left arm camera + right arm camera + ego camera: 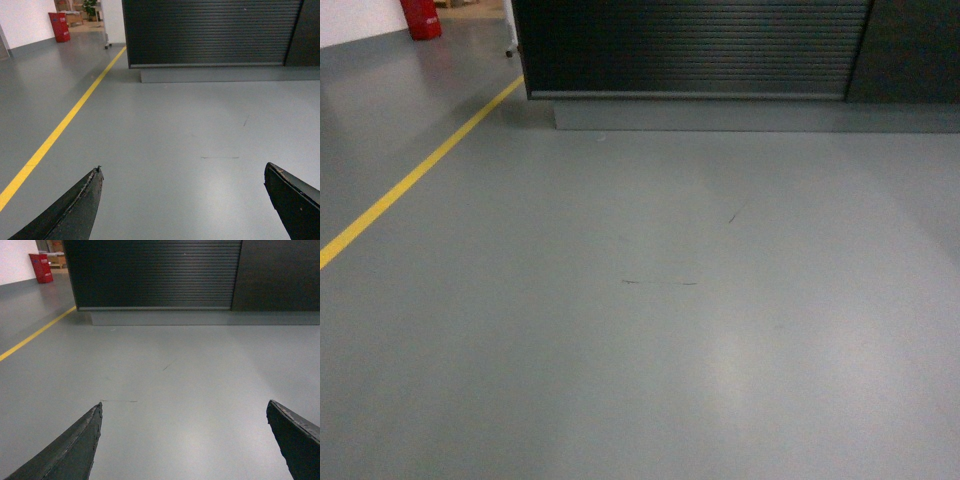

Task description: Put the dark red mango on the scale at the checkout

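Note:
The checkout (pixel 690 45) stands ahead across the grey floor: a black counter with a horizontally slatted front on a grey plinth (pixel 750 115). It also fills the top of the left wrist view as the checkout (pixel 210 32) and of the right wrist view as the checkout (pixel 155 272). Its top is out of view. The dark red mango and the scale are out of view. My left gripper (pixel 182 170) is open over bare floor with nothing between its fingers. My right gripper (pixel 184 407) is open too, empty. Neither gripper shows in the head view.
A yellow floor line (pixel 415 175) runs diagonally on the left toward the counter's left corner. A red bin (pixel 420 18) stands far back left by a white wall. Faint scuff marks (pixel 660 282) lie on the floor ahead.

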